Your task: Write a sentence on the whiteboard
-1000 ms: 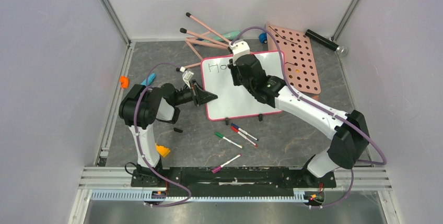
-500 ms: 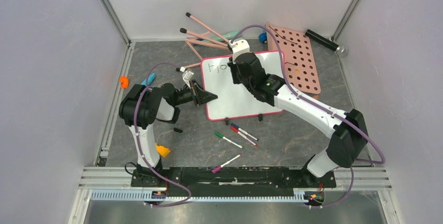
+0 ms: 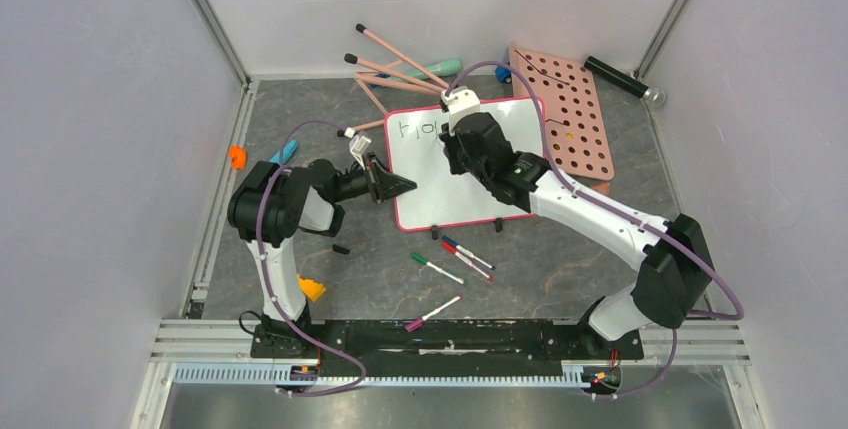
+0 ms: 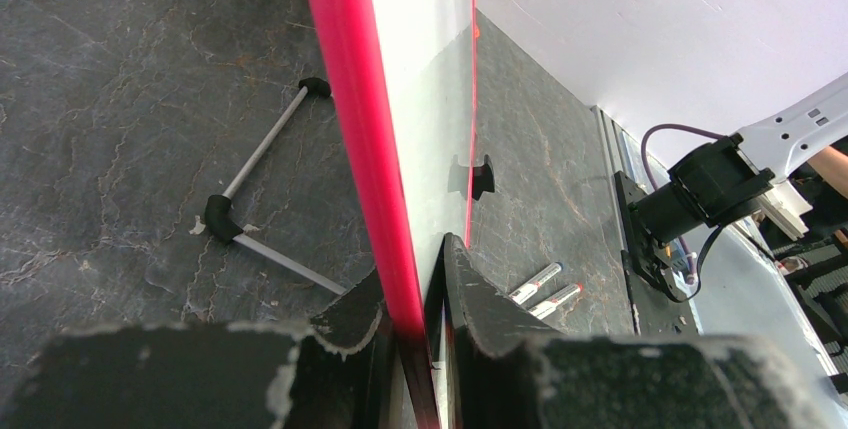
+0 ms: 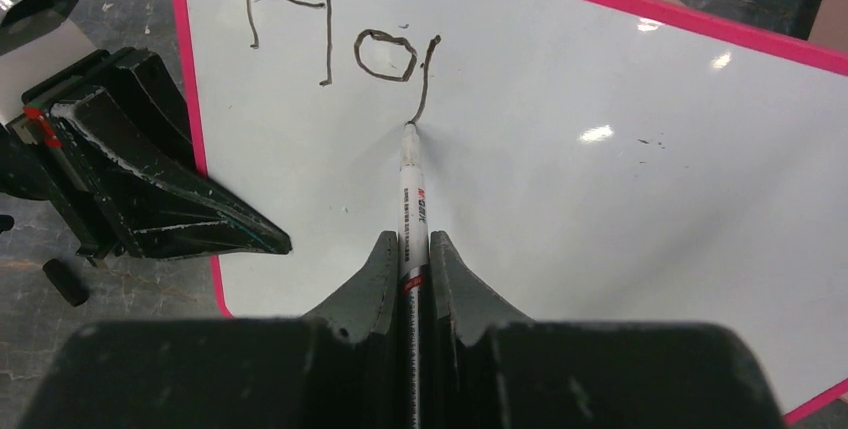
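The whiteboard [image 3: 440, 194], glossy white with a pink-red rim, lies tilted at the table's middle. My left gripper [image 3: 400, 186] is shut on its left rim; in the left wrist view the gripper [image 4: 412, 269] pinches the red rim [image 4: 355, 99] edge-on. My right gripper [image 5: 411, 239] is shut on a white marker [image 5: 412, 179]. Its tip touches the whiteboard [image 5: 600, 199] at the foot of a downstroke. The sentence [image 5: 330, 29] reads "Ho" plus that stroke, near the top left corner. From above, the right gripper [image 3: 450, 141] hovers beside the sentence [image 3: 415, 129].
Loose markers [image 3: 465, 254] and a pink one [image 3: 432, 312] lie in front of the board. A pink panel with round holes [image 3: 565, 114] sits at its right. Pink sticks [image 3: 395, 64] lie behind, and a black cylinder [image 3: 620, 79] at the far right. A small cap [image 3: 341, 248] lies near the left arm.
My right wrist has shifted slightly toward the near side over the board's top left. The left arm and the board have stayed still.
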Robot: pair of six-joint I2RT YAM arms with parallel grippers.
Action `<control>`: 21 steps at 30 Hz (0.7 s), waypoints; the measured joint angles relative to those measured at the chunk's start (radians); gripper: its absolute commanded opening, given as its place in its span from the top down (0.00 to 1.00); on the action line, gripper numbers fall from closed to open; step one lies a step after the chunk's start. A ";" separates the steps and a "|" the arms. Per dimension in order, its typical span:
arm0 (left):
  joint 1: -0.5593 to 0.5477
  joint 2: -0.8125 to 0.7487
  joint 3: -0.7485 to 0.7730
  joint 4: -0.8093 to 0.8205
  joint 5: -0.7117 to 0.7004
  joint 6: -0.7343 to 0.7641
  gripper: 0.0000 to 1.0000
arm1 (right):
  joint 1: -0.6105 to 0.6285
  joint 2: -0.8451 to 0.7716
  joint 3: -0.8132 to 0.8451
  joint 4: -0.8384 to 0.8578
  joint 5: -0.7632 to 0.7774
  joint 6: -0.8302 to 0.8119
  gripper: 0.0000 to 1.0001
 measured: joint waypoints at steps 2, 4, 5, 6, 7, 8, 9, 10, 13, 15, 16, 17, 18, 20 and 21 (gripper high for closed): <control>0.000 0.000 0.000 0.000 0.000 0.000 0.97 | 0.000 -0.001 -0.004 -0.002 -0.011 0.003 1.00; 0.000 0.000 0.000 0.000 0.001 0.000 0.97 | 0.000 -0.001 -0.004 -0.003 -0.022 0.004 1.00; 0.000 0.000 0.000 0.000 0.001 0.000 0.97 | 0.000 -0.001 -0.004 -0.005 -0.026 0.004 1.00; 0.000 0.000 0.000 0.000 0.001 0.000 0.97 | 0.000 -0.001 -0.004 -0.010 -0.029 0.004 1.00; 0.000 0.000 0.000 0.000 0.002 0.000 0.97 | 0.000 -0.001 -0.004 -0.013 -0.030 0.004 1.00; 0.000 0.000 0.001 0.000 0.002 0.000 0.97 | 0.000 -0.001 -0.003 -0.019 -0.031 0.004 1.00; 0.000 0.000 0.001 0.000 0.002 0.000 0.97 | 0.000 -0.002 -0.002 -0.024 -0.031 0.004 1.00; 0.000 0.000 0.001 0.000 0.003 0.000 0.97 | 0.000 -0.003 0.000 -0.030 -0.030 0.004 1.00; 0.000 0.000 0.002 0.001 0.006 0.000 0.97 | -0.001 -0.005 0.013 -0.047 -0.028 0.003 1.00; 0.000 0.000 0.002 0.001 0.008 0.000 0.97 | -0.001 -0.005 0.026 -0.055 -0.024 0.002 1.00; 0.000 0.000 0.003 0.001 0.008 0.000 0.97 | -0.001 -0.005 0.036 -0.056 -0.023 0.000 1.00; 0.000 0.000 0.003 0.001 0.008 0.000 0.97 | -0.001 -0.005 0.045 -0.056 -0.022 0.000 1.00; 0.000 0.000 0.003 0.001 0.008 0.000 0.97 | -0.001 -0.005 0.054 -0.056 -0.021 0.000 1.00; 0.000 0.000 0.003 0.001 0.009 0.000 0.97 | -0.001 -0.005 0.070 -0.055 -0.019 -0.002 1.00; 0.000 0.000 0.003 0.001 0.009 0.000 0.97 | -0.001 -0.005 0.077 -0.056 -0.017 -0.003 1.00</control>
